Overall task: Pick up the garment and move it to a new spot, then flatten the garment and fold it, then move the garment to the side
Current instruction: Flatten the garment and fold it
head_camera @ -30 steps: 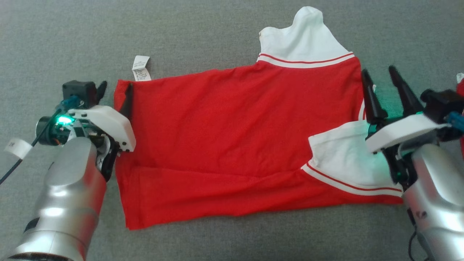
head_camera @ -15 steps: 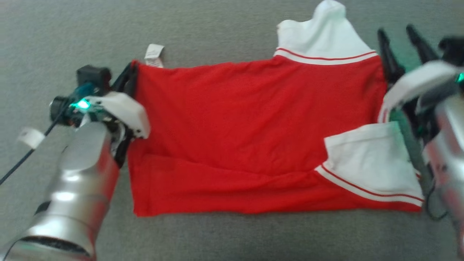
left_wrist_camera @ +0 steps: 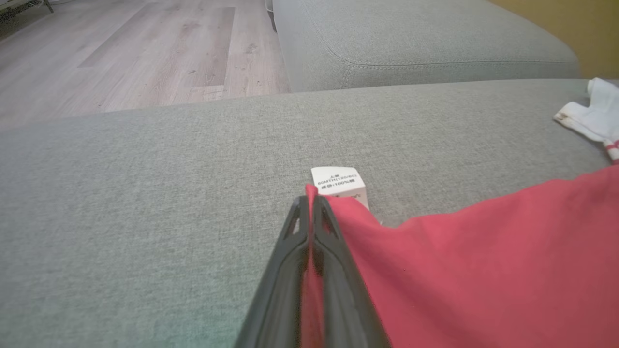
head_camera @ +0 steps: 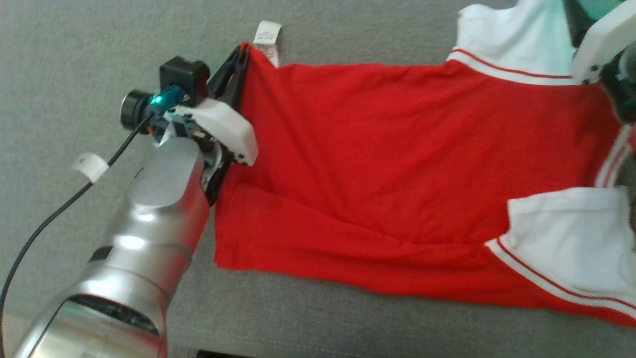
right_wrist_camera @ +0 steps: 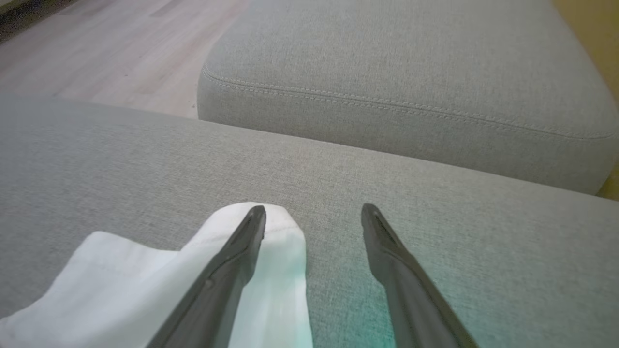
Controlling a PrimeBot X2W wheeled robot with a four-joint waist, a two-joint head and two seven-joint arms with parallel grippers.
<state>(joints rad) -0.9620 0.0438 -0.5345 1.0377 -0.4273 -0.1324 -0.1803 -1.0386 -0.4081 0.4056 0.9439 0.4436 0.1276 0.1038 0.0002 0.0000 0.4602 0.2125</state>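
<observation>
Left wrist view: left hand (left_wrist_camera: 310,205) pinches the garment (left_wrist_camera: 483,261) at its corner.

head view: the garment (head_camera: 372,149) runs off the right edge; its upper white sleeve (head_camera: 512,44) is cut by the top edge. the left forearm (head_camera: 149,238) covers part of the left hem. print on the care label (head_camera: 267,34) is too small to read. left wrist view: the fabric corner pinched in the left end effector (left_wrist_camera: 309,198) is hidden between the fingers (left_wrist_camera: 285,280). right wrist view: one finger of the right end effector (right_wrist_camera: 313,210) covers part of the upper white sleeve.
</observation>
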